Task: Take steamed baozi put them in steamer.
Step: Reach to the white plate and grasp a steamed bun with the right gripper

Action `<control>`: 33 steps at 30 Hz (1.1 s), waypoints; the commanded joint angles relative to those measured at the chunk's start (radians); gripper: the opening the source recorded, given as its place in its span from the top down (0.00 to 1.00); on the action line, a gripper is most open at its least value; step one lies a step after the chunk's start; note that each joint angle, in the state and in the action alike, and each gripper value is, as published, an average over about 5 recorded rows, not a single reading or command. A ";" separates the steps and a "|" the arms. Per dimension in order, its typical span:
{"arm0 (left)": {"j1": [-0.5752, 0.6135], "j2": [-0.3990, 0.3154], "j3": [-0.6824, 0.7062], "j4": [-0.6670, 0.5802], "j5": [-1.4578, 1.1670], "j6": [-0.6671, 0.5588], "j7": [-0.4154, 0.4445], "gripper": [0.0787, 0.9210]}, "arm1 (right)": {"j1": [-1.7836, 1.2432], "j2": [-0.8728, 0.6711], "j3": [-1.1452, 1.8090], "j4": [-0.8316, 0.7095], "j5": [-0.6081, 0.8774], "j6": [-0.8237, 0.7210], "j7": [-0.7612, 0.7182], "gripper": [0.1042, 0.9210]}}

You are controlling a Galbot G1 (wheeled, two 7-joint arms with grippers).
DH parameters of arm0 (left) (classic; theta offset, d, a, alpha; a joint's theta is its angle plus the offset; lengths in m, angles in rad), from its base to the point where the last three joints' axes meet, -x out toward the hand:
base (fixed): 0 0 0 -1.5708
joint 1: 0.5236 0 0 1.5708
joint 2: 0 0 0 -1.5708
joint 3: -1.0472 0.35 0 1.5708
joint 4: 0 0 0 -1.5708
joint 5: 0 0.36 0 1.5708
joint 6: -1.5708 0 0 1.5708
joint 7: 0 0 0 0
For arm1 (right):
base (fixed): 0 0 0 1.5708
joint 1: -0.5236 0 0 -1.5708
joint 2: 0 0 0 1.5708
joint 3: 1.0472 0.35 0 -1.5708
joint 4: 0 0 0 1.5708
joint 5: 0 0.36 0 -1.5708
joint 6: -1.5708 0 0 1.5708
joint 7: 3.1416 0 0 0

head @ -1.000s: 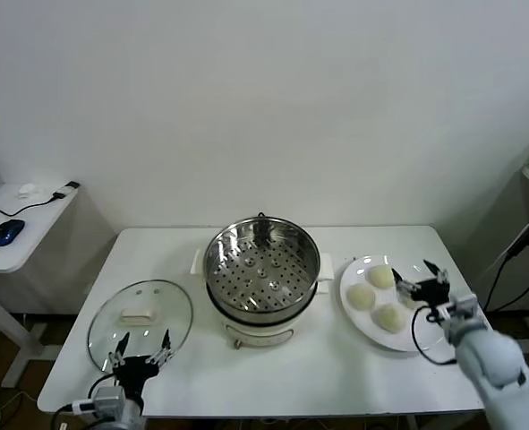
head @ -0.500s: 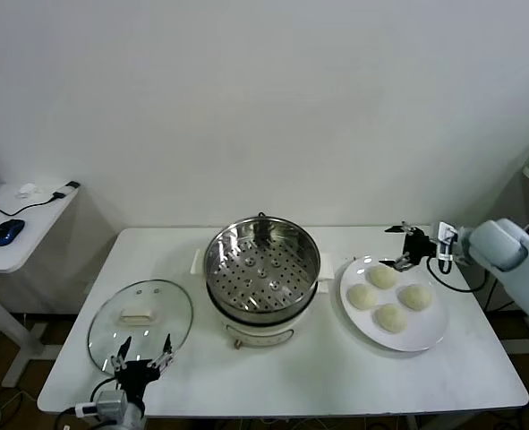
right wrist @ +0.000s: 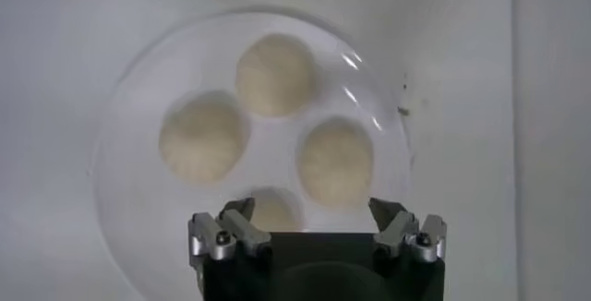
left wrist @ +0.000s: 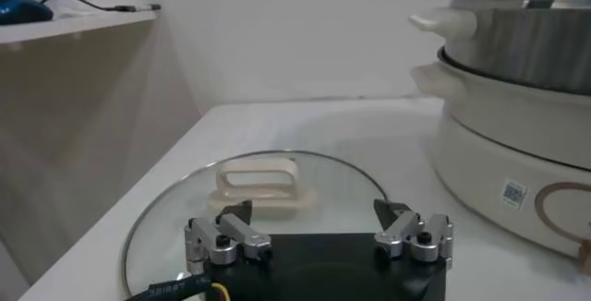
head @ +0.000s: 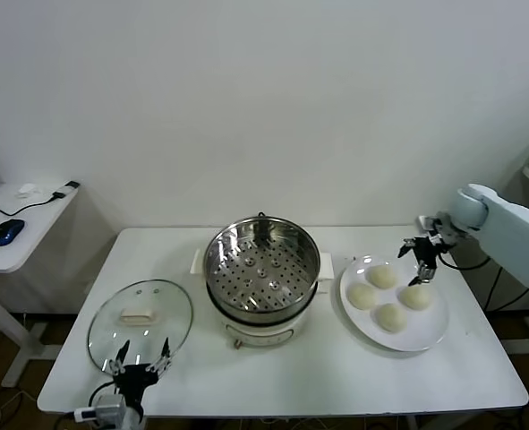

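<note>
Currently all four steamed baozi sit on the white plate, none in the steamer yet. So we're at step one: approach for the first pick.

Right gripper hangs above the plate's far edge, jaws spread wide, nothing between them. In the right wrist view the buns lie straight below the open jaws: one partly hidden right under the fingertips, the other three just beyond it. No contact with any bun.

Steamer is well apart from those jaws, across the table in the middle, perforated basket empty and uncovered. Glass lid lies flat to the left of the pot, just ahead of the left gripper, which is parked at the near table edge, jaws also open and empty.

Next move, my read: centre the right jaws over one bun, descend, close gently. The dough looks soft, so squeeze light. The buns sit close together, so fingers may nudge a neighbour.
</note>
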 commanded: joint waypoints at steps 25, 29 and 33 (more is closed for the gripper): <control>0.023 -0.017 0.012 -0.006 0.027 -0.021 -0.002 0.12 | -0.130 0.220 0.183 -0.277 -0.146 -0.015 0.075 0.26; 0.032 -0.020 0.012 -0.019 0.029 -0.024 -0.002 0.12 | -0.120 0.190 0.176 -0.221 -0.093 -0.019 0.056 0.34; 0.043 -0.024 0.013 -0.033 0.035 -0.025 -0.001 0.12 | -0.022 0.115 0.089 -0.056 -0.004 -0.023 0.032 0.35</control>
